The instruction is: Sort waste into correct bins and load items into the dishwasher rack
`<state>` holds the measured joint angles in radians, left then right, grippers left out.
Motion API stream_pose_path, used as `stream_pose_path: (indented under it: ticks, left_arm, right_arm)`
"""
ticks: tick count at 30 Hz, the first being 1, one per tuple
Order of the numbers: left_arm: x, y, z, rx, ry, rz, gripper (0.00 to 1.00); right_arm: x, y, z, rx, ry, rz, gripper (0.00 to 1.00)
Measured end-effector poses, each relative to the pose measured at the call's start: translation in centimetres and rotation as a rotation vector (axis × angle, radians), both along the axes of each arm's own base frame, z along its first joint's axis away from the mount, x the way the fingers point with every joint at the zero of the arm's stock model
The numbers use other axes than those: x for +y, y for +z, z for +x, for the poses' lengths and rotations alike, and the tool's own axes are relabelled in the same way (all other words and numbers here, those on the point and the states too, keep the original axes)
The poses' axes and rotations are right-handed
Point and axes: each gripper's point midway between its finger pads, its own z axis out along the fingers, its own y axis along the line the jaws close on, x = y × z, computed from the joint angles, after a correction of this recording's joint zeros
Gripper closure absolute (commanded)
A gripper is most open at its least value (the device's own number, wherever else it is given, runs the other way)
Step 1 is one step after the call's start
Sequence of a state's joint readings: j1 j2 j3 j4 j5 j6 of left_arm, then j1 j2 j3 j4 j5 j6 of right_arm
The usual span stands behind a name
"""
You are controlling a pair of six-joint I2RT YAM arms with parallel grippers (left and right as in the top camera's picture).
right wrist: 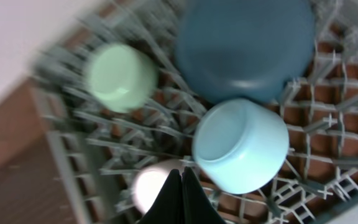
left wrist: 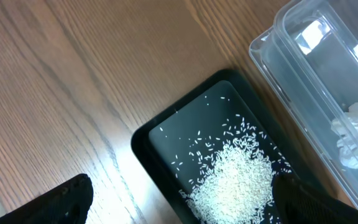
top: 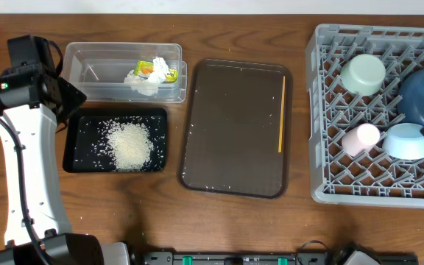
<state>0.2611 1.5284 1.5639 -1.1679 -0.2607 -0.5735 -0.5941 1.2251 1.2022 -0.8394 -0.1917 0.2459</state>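
Right under the right gripper (right wrist: 180,198), whose fingers are pressed together on nothing, sits the rack (right wrist: 67,155), and it's crowded! The pink cup (right wrist: 149,186) is just below the tips and the light blue bowl (right wrist: 241,152) is close beside them. The dark blue bowl (right wrist: 247,43) and green bowl (right wrist: 120,74) lie farther ahead. All four are smooth, rounded and glossy, perched on thin grey pegs, so a low exit could clip one and set it rocking.

Well off to that gripper's left, the stick (top: 282,114) lies flat on the brown tray (top: 234,162). It's thin, straight and orange, and I'd call it hard to pinch. It may skid on the pebbled surface, or slip through the lattice once loaded. A few stray grains speckle that tray too.

Over on the other side, the left gripper (left wrist: 185,208) hangs with its fingers wide apart, holding nothing. The rice (left wrist: 235,180) is heaped below and to one side of it in the matte black tray (left wrist: 160,143). Dip too far and those loose grains scatter! Just beyond its fingers, the clear tub (left wrist: 316,81) holds crumpled tissue (left wrist: 353,140) and the wrapper (top: 157,68).
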Motion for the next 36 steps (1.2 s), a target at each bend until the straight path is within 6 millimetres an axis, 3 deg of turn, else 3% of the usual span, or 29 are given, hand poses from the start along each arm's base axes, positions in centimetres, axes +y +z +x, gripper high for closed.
stream_pose_path:
  ticks: [6,11,24,36]
  left_arm:
    - [0.0,0.0,0.0,0.000,0.000,0.000,0.06]
    - [0.0,0.0,0.0,0.000,0.000,0.001,0.06]
    - [0.0,0.0,0.0,0.000,0.000,0.000,0.06]
    - [0.0,0.0,0.0,0.000,0.000,0.001,0.06]
  right_arm:
    - [-1.9,-7.1,0.8,0.218,-0.068,0.066,0.99]
    - [-2.6,-10.2,0.3,0.324,-0.107,0.090,0.99]
    - [-3.0,-10.5,0.2,0.338,-0.126,0.083,0.99]
    - [-2.6,-9.7,2.3,0.241,-0.068,0.097,0.99]
